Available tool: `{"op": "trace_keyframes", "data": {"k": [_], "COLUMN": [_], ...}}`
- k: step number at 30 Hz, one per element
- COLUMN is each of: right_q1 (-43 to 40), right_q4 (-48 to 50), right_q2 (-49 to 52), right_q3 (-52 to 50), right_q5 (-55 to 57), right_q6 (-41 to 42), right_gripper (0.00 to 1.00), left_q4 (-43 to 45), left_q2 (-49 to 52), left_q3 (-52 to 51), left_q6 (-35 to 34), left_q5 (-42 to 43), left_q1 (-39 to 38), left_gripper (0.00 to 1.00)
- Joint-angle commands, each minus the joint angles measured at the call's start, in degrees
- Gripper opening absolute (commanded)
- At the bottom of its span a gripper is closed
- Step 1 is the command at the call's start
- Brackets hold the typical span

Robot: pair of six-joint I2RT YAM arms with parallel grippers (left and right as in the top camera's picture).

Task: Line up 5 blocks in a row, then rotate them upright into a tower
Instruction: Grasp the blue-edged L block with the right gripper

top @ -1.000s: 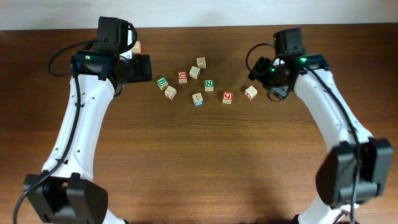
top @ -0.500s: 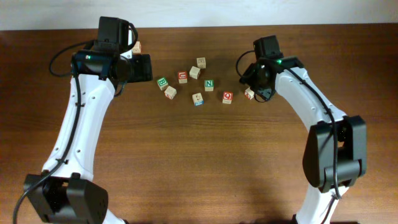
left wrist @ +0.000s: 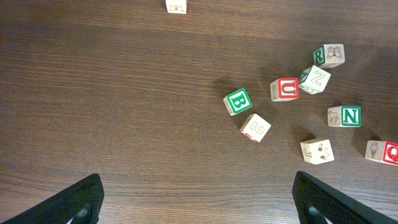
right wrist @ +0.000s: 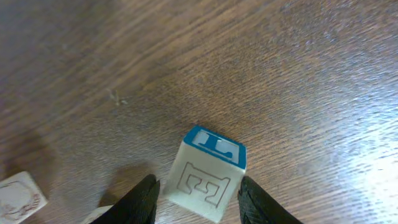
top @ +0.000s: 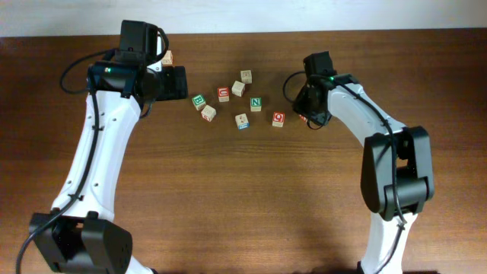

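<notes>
Several small wooden alphabet blocks lie in a loose cluster at mid table. Among them are the green "N" (top: 256, 103), the red "Q" (top: 278, 118), a blue-marked one (top: 242, 120) and pale ones (top: 208, 113) (top: 238, 88). My right gripper (top: 308, 116) sits low over the rightmost block, hiding it from above. In the right wrist view that pale block (right wrist: 211, 168), with a blue "L" face, is slightly skewed between my fingers, and the right gripper (right wrist: 198, 185) is still closing around it, not yet shut. My left gripper (left wrist: 199, 190) hovers wide open left of the cluster, holding nothing.
The green "B" cube (top: 198, 100) and a red-lettered cube (top: 224, 93) lie in the same cluster. Another pale cube (top: 246, 76) sits behind them. One lone cube (top: 167, 57) lies near the back edge beside my left arm. Bare wood table (top: 243, 198) stretches toward the front.
My right arm swung left and down onto the rightmost block, and its jaws narrowed around it. The left jaws widened slightly; that arm stayed put.
</notes>
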Motion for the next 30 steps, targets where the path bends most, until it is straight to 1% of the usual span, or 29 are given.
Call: {"op": "trace_keyframes", "data": {"k": [1,6,11,17,20,26,30], "right_q1": [0.66,0.57,0.52,0.57,0.52,0.57,0.59], "right_q4": [0.26,0.68,2.25,4.63,4.81,4.96,4.81], "right_q2": [1.2,1.2,1.2,1.25,1.25,1.95,2.12], "right_q3": [0.37,0.37,0.39,0.37,0.37,0.37,0.26], "right_q5": [0.31,1.22,1.57,1.6,1.62,1.4,1.38], "right_q6": [-0.24,-1.33,-10.19,-18.05,-18.53,-24.3,-26.12], "right_gripper": [0.43,0.38,0.4,0.4,0.4,0.4,0.39], "left_q4": [-0.28,-0.28,-0.79,-1.09,-1.14,-1.11,-1.11], "left_q2": [0.42,0.42,0.42,0.42,0.42,0.42,0.42], "left_q3": [1.31,1.31,1.31,1.31,1.31,1.31,1.31], "left_q6": [-0.72,-0.72,-0.7,-0.7,-0.7,-0.7,-0.7], "left_q5": [-0.85,-0.83,-0.83,-0.83,-0.83,-0.83,-0.83], "left_q1": [-0.02,-0.02,-0.02,-0.02,-0.02,-0.02,-0.02], "left_gripper": [0.96,0.98,0.99,0.99,0.99,0.99,0.99]}}
